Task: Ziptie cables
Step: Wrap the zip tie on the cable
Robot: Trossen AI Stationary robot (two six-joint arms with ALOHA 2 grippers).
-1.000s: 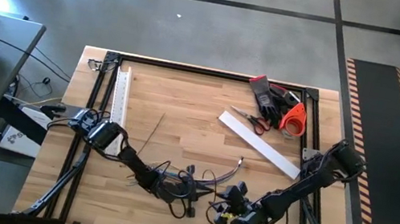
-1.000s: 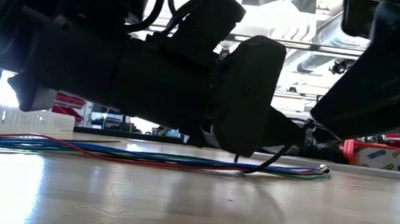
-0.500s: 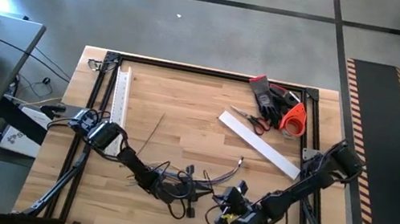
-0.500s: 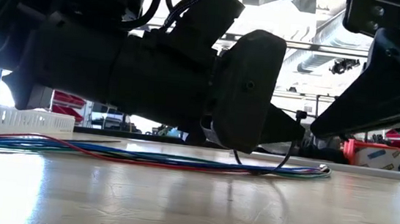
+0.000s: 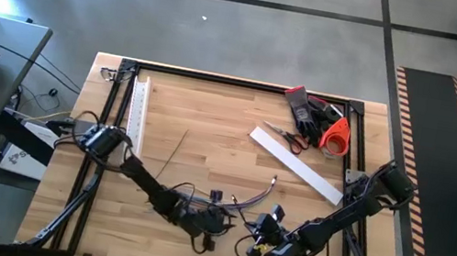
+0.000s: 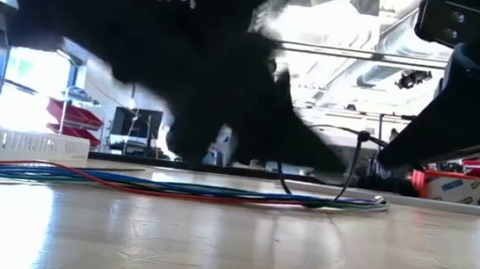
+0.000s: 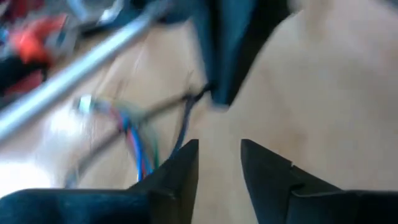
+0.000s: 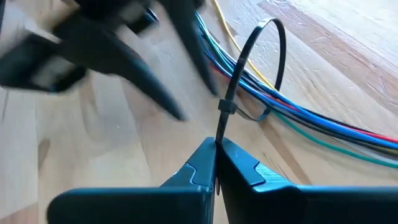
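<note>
The cables (image 5: 239,206) lie in a loose blue, red and green bunch on the wooden table near its front edge; the low view shows the cables (image 6: 173,185) flat on the board. A dark ziptie (image 8: 264,43) stands in a loop around the cables (image 8: 298,118). My right gripper (image 8: 216,149) is shut on the ziptie, at the front right (image 5: 259,235). My left gripper (image 7: 219,155) is open with nothing between its fingers, just left of the loop (image 5: 211,223). Loose zipties (image 5: 176,152) lie farther back. My right gripper pinches the ziptie's free tail (image 8: 219,132) between its two fingertips, just below the small head (image 8: 224,109). The fingers slant downward from the table's near right. The loop stands upright above the fingers, around the cables, which lie on the table.
A white slotted duct (image 5: 138,113) lies along the left side. At the far right lie a white strip (image 5: 297,165), scissors (image 5: 287,138), dark gloves (image 5: 306,111) and an orange tape roll (image 5: 335,137). The black frame rail (image 5: 236,81) borders the table.
My left gripper has turned and begun to open, at about the same height over the table; it shows blurred in the low view. The ziptie's loop, low and curved a second ago, now stands upright over the cables. The right arm has kept its place.
</note>
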